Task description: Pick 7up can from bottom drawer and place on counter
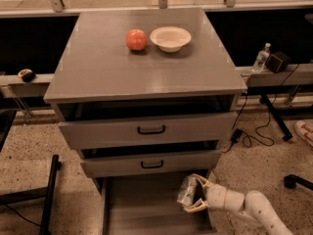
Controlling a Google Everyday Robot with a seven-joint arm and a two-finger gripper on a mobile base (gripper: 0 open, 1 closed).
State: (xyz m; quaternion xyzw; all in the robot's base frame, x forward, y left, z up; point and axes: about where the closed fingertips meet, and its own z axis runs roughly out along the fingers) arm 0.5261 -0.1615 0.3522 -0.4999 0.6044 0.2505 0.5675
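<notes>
Gripper (191, 194) clenched on 7up can (186, 190), one finger above & one below; can tilted, at right side of the open bottom drawer (142, 214), near that drawer's back end. Counter (146, 77) is up above bottom drawer w/ apple (136, 39) & white bowl (170, 37) on it.

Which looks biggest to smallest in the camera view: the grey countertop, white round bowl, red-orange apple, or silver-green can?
1. Grey counter.
2. White bowl.
3. Red-orange apple and silver-green can look alike; the can, in the gripper over the bottom drawer, sits at another distance, so unsure.
</notes>
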